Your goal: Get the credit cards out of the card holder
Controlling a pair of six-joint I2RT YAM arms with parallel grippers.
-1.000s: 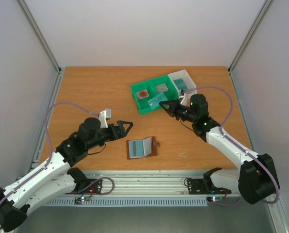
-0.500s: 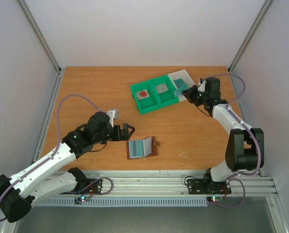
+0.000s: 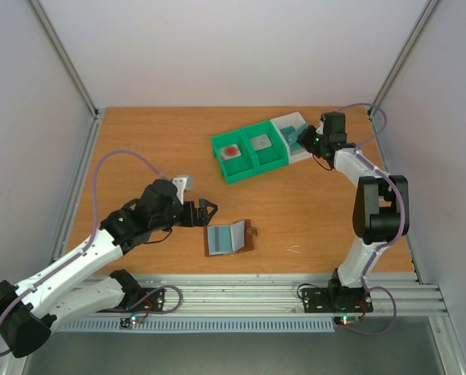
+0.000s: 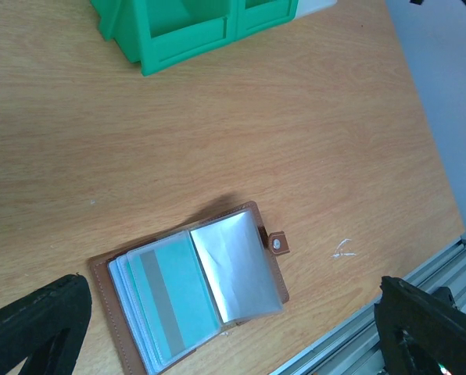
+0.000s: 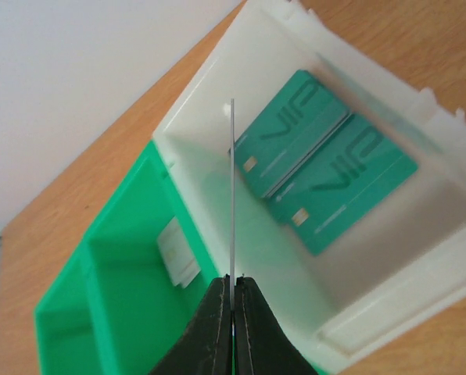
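Unloading progress: two teal credit cards (image 5: 292, 148) are already lying flat in the white bin (image 5: 194, 133) near the far right corner of the table (image 3: 155, 148). A third card (image 5: 231, 187) is hanging edge-on above that bin and is not yet let go.
Right jaws: are pressing together on the upper edge of the third card, holding it upright directly over the white bin.
Left jaws: are standing wide apart and gripping nothing, hovering just left of the card holder.
Card holder (image 4: 233, 269): is lying open on the table near the middle of its near edge, with its brown tab (image 4: 276, 244) pointing toward the right edge.
Left to do: a teal card with a grey stripe (image 4: 166, 301) is sitting in the holder's left-hand sleeve. Further sleeve edges are showing beneath it, and whether they are carrying cards cannot be told. The right-hand sleeve is looking empty.
Stage, as judged: the job is looking well under way but not finished, with one drop pending and at least one more card waiting to be pulled.
Writing: "VIP" is showing in dark letters on both cards in the white bin.
Brands: none is showing on the holder, the white bin or the green bin (image 3: 252, 166) adjoining it.
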